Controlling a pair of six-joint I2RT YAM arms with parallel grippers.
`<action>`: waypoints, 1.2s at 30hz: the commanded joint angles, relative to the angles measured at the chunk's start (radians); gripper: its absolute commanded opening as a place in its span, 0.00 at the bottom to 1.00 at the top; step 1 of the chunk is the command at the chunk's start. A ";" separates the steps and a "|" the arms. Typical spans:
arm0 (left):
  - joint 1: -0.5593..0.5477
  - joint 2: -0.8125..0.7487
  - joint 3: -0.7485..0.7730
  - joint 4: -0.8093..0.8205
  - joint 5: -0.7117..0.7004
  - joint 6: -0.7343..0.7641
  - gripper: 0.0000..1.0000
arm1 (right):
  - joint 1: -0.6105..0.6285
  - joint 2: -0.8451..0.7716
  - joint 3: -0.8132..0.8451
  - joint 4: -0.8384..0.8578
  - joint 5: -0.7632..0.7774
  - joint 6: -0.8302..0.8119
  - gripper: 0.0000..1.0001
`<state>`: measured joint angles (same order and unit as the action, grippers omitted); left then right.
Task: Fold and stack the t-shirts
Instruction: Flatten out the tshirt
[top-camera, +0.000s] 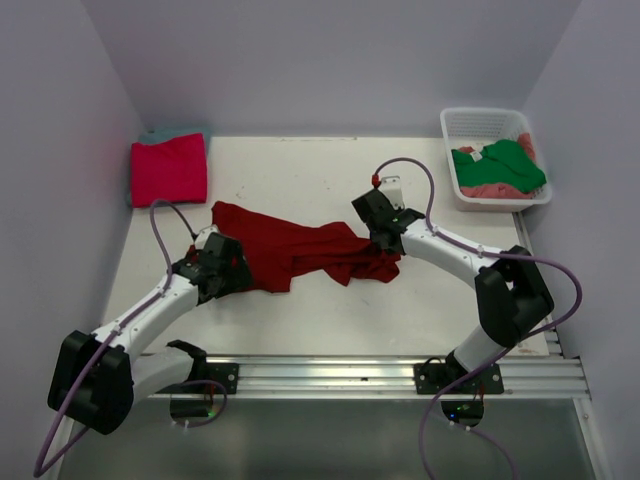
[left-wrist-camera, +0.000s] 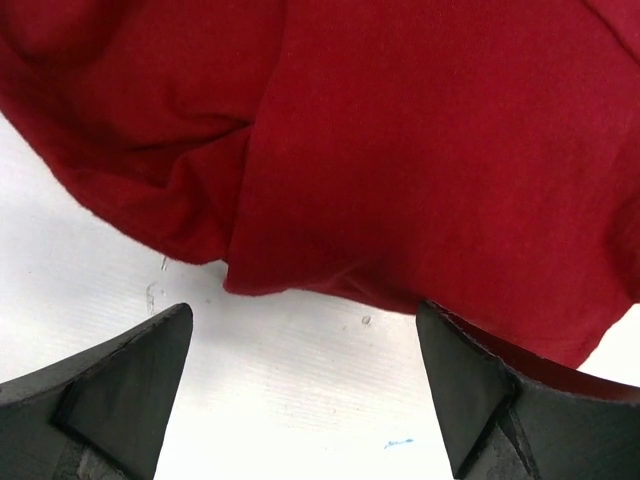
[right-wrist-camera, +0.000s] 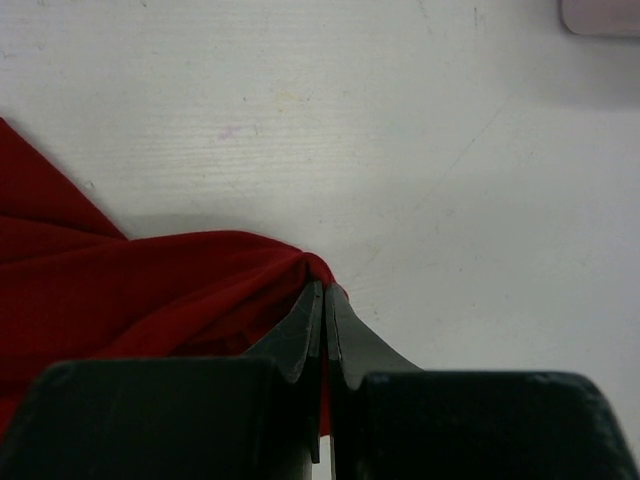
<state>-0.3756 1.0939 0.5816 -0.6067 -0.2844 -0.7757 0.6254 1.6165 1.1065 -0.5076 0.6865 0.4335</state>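
Note:
A dark red t-shirt lies crumpled across the middle of the table. My right gripper is shut on a pinched fold of the dark red t-shirt at its right end. My left gripper stands open at the shirt's near left edge, bare table between its fingers, the red cloth just beyond the tips. A folded magenta-pink t-shirt lies at the back left on a teal one. A green t-shirt and a salmon-pink one lie in the basket.
The white lattice basket stands at the back right corner. Walls close the table on the left, back and right. A metal rail with the arm bases runs along the near edge.

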 joint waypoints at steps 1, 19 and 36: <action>-0.005 -0.006 -0.028 0.119 -0.035 0.001 0.96 | -0.004 -0.018 -0.010 0.018 0.004 0.014 0.00; -0.005 -0.046 -0.174 0.390 -0.041 0.085 0.93 | -0.004 -0.027 -0.031 0.012 -0.002 0.021 0.00; -0.005 -0.138 -0.169 0.368 0.120 0.102 0.74 | -0.004 -0.018 -0.031 0.007 -0.001 0.025 0.00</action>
<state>-0.3756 0.9871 0.3809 -0.2283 -0.2081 -0.6868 0.6254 1.6165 1.0767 -0.5083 0.6834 0.4343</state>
